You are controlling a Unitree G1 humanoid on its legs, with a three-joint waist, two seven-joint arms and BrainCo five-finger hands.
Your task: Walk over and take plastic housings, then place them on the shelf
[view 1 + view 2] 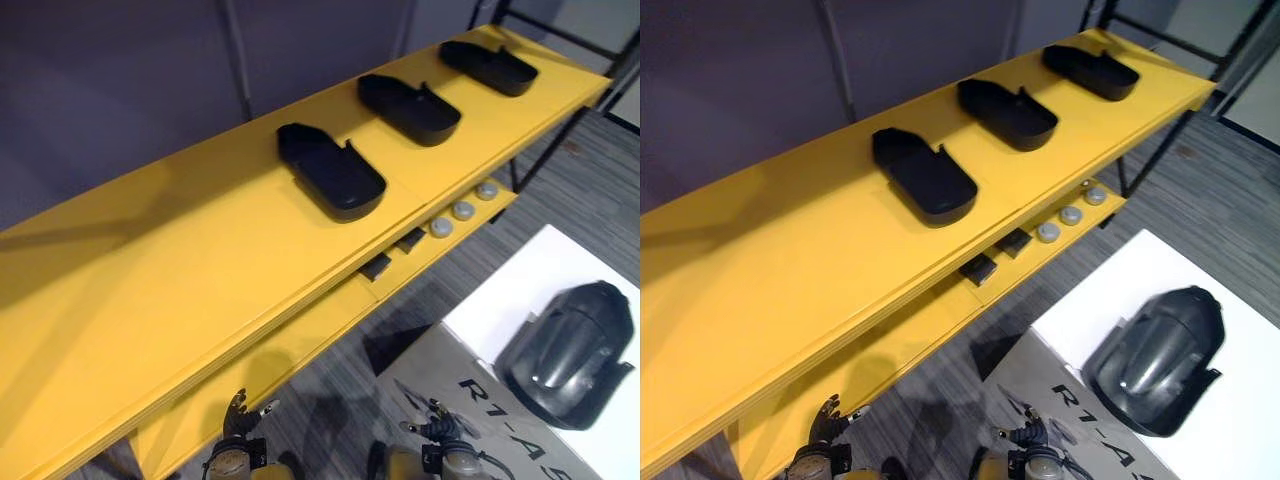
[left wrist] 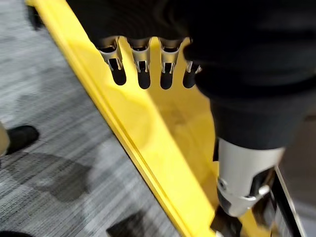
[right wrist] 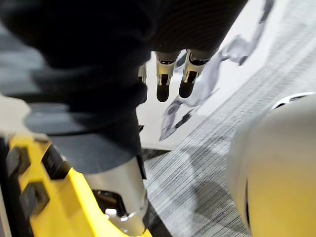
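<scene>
- Left hand [image 1: 240, 428] hangs low on the robot's left, its fingers [image 2: 142, 69] straight, side by side in a row, holding nothing.
- Right hand [image 1: 438, 428] hangs level with it and well apart from it, its fingers [image 3: 163, 81] likewise straight and relaxed, holding nothing.

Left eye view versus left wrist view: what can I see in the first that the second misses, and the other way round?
Extra in the left eye view: three black plastic housings on the yellow shelf, a dark curved shell on the white table, and the right hand. Extra in the left wrist view: fingers of the left hand seen close, straight, holding nothing. Shared: that hand, the shelf, grey carpet.
</scene>
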